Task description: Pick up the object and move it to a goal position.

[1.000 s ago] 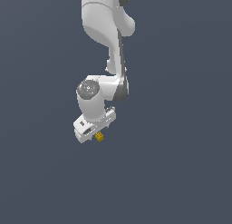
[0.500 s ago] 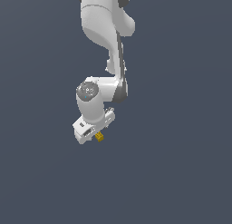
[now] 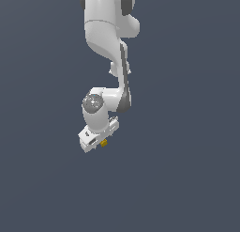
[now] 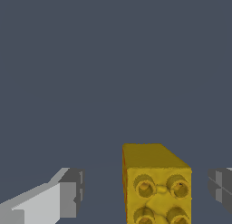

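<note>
The object (image 4: pixel 156 184) is a small mustard-yellow block with round hollows on the face turned to the wrist camera. It sits between the fingers of my gripper (image 4: pixel 145 191). One grey finger pad (image 4: pixel 72 191) and the other finger (image 4: pixel 221 186) each stand a little away from its sides, so the gripper is open around it. In the exterior view the object (image 3: pixel 103 143) shows as a tiny yellow speck at the lower end of the white hand, where the gripper (image 3: pixel 100 143) points down. The fingertips themselves are hard to make out there.
Plain dark grey-blue ground fills both views. The white arm (image 3: pixel 105 43) comes down from the top of the exterior view. No other objects show, and no goal marker is visible.
The hand sits very slightly lower in the exterior view than before. The yellow object stays at the fingertips.
</note>
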Robot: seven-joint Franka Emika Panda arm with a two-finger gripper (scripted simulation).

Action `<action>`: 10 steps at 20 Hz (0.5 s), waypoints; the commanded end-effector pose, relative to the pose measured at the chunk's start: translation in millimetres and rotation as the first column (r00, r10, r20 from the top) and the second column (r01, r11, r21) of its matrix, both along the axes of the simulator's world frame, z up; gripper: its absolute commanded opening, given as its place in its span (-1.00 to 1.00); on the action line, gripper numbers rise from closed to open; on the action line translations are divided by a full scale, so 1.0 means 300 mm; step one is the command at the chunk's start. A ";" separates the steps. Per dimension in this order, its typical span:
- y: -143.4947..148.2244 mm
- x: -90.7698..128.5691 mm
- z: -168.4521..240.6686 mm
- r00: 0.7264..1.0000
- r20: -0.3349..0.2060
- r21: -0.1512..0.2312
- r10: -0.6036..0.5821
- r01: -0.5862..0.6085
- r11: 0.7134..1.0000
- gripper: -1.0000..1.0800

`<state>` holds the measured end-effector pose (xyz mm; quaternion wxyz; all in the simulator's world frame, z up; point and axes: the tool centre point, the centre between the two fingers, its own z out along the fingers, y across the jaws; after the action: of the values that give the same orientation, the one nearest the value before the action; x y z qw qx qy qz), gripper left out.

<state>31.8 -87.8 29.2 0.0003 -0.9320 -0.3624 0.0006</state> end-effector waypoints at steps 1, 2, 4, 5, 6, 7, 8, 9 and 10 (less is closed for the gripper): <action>-0.001 0.002 -0.021 1.000 0.001 0.000 0.000 0.000 1.000 0.92; -0.001 0.003 -0.023 1.000 0.001 0.000 0.000 0.000 1.000 0.92; -0.001 0.005 -0.024 1.000 0.001 0.000 0.000 0.000 1.000 0.92; -0.001 0.005 -0.024 1.000 0.001 0.000 0.000 0.000 1.000 -1.00; -0.001 0.005 -0.024 1.000 0.001 0.000 0.000 0.000 1.000 -1.00; -0.001 0.005 -0.024 1.000 0.001 0.000 0.000 0.000 1.000 -1.00; -0.001 0.005 -0.024 1.000 0.001 0.000 0.000 0.000 1.000 -1.00; -0.001 0.005 -0.024 1.000 0.001 0.000 0.000 0.000 1.000 -1.00; -0.001 0.005 -0.024 1.000 0.001 0.000 0.000 0.000 1.000 -1.00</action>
<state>33.2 -88.4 22.0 0.0000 -0.9320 -0.3625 0.0002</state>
